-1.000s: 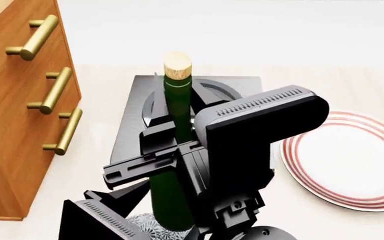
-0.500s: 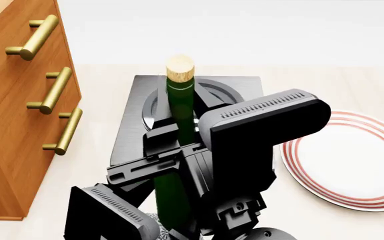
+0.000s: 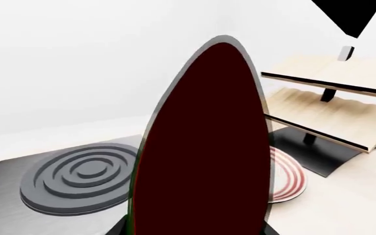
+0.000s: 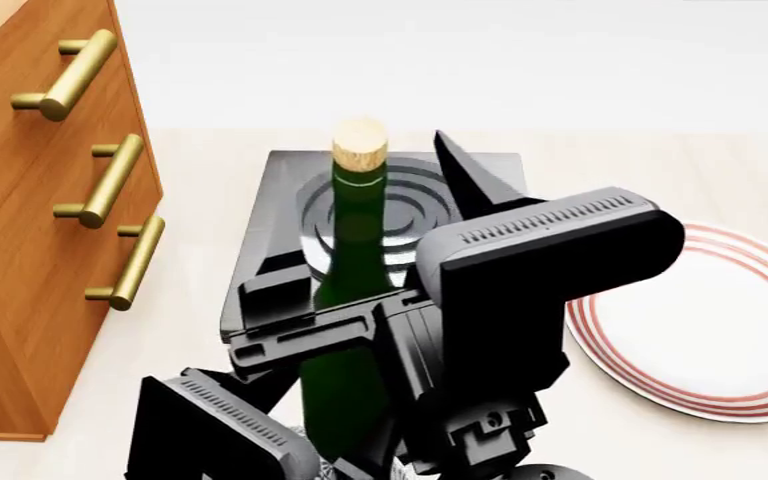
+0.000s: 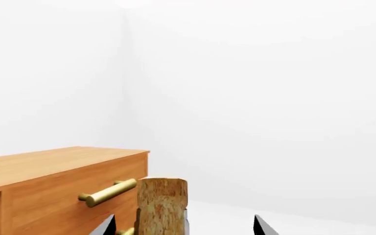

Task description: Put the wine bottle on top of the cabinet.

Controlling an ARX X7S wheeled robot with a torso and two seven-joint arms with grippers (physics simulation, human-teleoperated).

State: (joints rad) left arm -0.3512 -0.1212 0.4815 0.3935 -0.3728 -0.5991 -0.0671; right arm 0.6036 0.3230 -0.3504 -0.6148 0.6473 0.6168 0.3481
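— So, where was the wine bottle point(image 4: 348, 310) when you stopped?

— It stood upright in front of the robot, over the near edge of the dark grey slab point(image 4: 261, 235) with the round rings. Its cork point(image 4: 359, 145) was at the top. Whether its base touched the worktop point(image 4: 197, 200) I could not see, because the arms covered it.

— And the cabinet point(image 4: 17, 250)?

— It was to the left of the bottle, apart from it, with three gold handles point(image 4: 104, 180) on the side that faced me. In the right wrist view its flat top was higher in the picture than the tip of the cork. Nothing touched the cabinet.

— What about the claws?

— The right claw point(image 5: 186, 226) was around the bottle. In its own camera I saw one dark fingertip on each side of the neck, and in the head view a black bar of it lay across the green glass. I read it as open, not holding the bottle. The left arm point(image 4: 211, 430) was low, at the near left of the bottle. For the left claw point(image 3: 193, 230) I could not tell whether it was wide or narrow: its camera was so close that the bottle filled the middle as a dark oval, and only two small black corners showed beside it.

— Was anything else around?

— Yes. A white plate point(image 4: 704, 330) with red rings lay on the worktop to the right of the slab, and in the left wrist view a pale wooden rack point(image 3: 332, 103) stood beyond the plate.
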